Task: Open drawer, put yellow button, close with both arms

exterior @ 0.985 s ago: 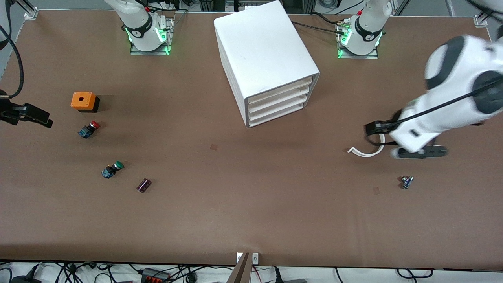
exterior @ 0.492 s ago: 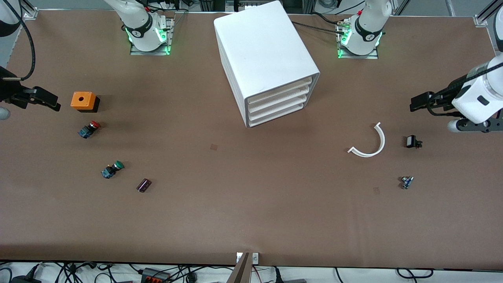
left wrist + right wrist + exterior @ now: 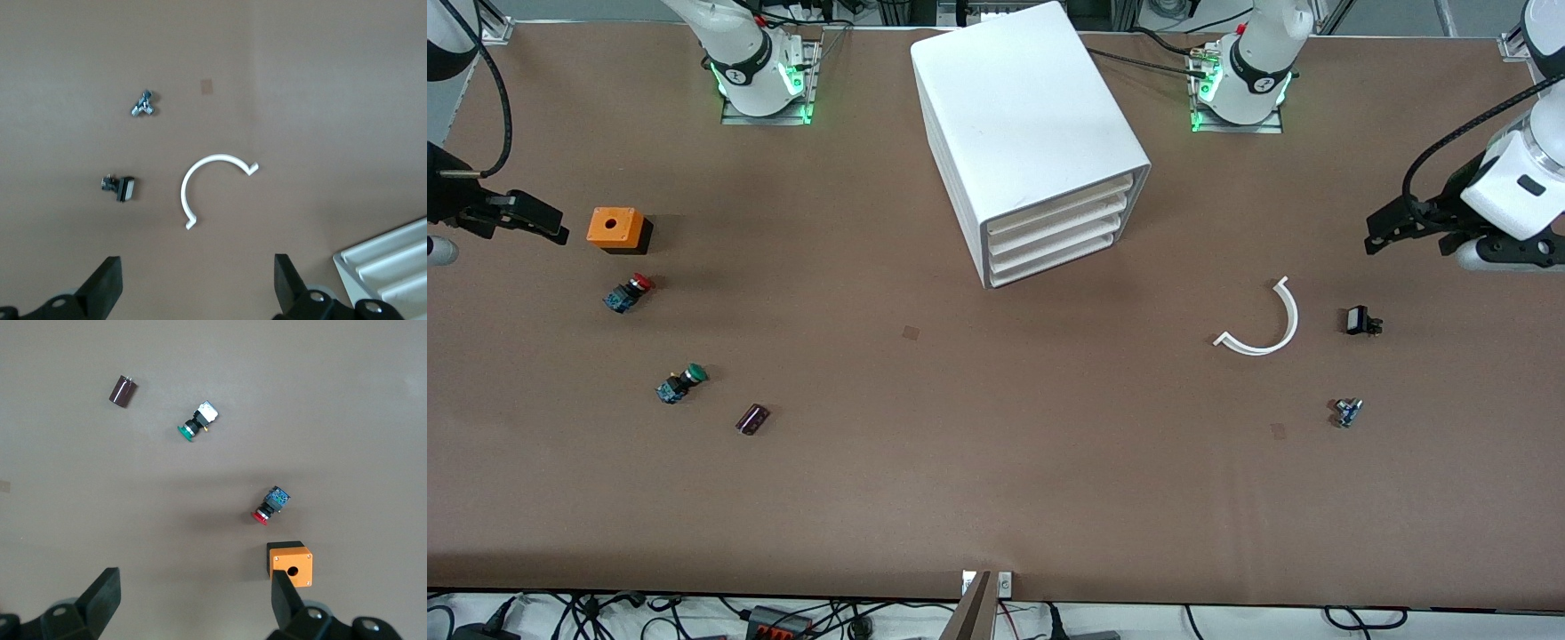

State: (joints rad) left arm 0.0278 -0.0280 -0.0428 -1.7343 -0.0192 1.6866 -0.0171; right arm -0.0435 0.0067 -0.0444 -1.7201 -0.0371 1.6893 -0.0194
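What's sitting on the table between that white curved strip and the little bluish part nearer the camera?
Nothing: between the white curved strip and the small bluish part the brown table is bare, as front and left wrist views show.

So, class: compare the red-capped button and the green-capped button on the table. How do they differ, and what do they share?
The red-capped button has a red cap; the green-capped button has a green one. The red-capped button lies close to the orange box, while the green-capped button lies nearer the front camera, beside the dark cylinder. Shared: both are small push-buttons lying on their sides on the table, at the right arm's end.
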